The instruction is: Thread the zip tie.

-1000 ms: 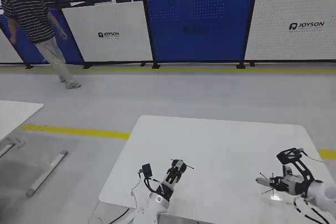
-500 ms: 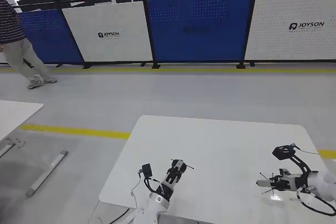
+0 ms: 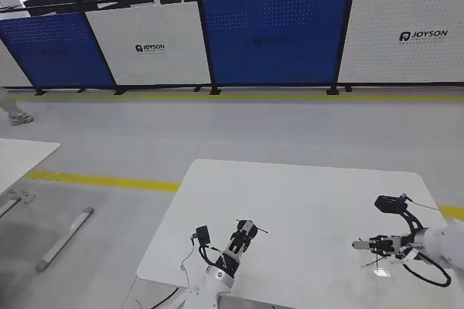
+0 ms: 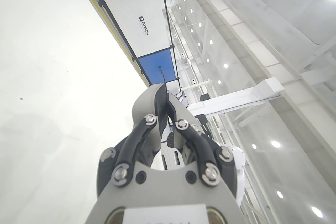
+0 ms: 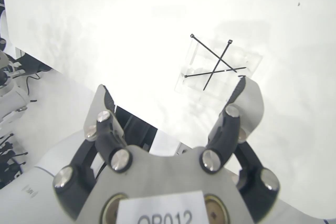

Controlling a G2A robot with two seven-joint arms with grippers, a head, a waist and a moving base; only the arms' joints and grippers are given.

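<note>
My left gripper (image 4: 164,97) is shut on a thin black zip tie (image 4: 161,75), whose end sticks out past the fingertips. In the top view this gripper (image 3: 247,226) sits near the table's front edge, with the tie (image 3: 261,229) poking out to its right. Three more black zip ties (image 5: 215,62) lie crossed on a small clear tray (image 5: 249,62). My right gripper (image 5: 173,89) hangs open well above them, with nothing between its fingers. From above, the right gripper (image 3: 362,246) is at the table's front right, next to the tray (image 3: 380,272).
The white table (image 3: 294,201) has wide bare room at its middle and back. Its front edge runs close under both grippers. Another white table (image 3: 8,162) stands at the far left, across the floor.
My right arm has turned its gripper, which stays over the crossed ties. The left arm has not moved.
</note>
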